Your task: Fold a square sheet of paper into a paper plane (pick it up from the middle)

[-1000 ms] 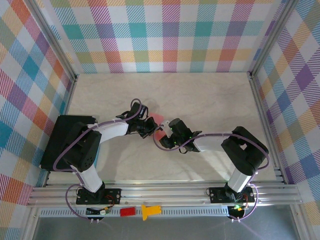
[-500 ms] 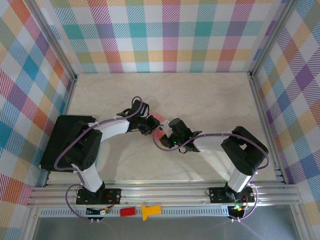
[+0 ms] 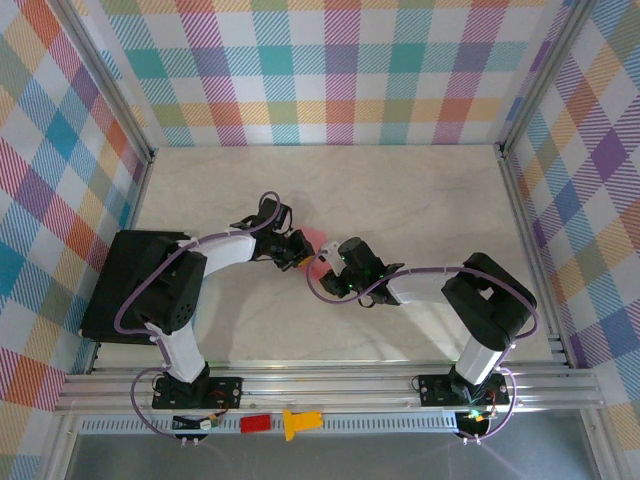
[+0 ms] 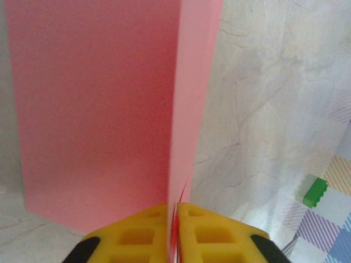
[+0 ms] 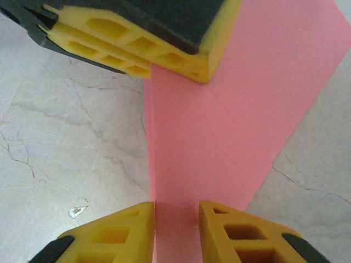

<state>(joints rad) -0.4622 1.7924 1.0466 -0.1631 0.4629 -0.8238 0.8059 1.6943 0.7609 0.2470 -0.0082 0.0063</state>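
The square sheet of paper [image 3: 316,238] is salmon pink and folded, held up off the table between the two arms at the middle. My left gripper [image 3: 300,252] is shut on its edge. In the left wrist view the yellow fingers [image 4: 137,235] meet on a thin standing fold of the paper [image 4: 93,109]. My right gripper [image 3: 322,272] is just to the right. Its jaws [image 5: 176,219] stand apart, straddling the near end of the paper [image 5: 219,137], whose flat face shows in the gap. The left gripper's fingers [image 5: 137,44] pinch the far end.
A black box [image 3: 125,285] sits by the left arm. A red block [image 3: 255,423] and a yellow piece [image 3: 300,421] lie on the front rail. A small green block [image 4: 315,192] lies near the plaid wall. Metal frame posts border the marble table [image 3: 420,200].
The left wrist has turned slightly while staying at the paper. The right gripper has stayed where it was. The paper stays between them.
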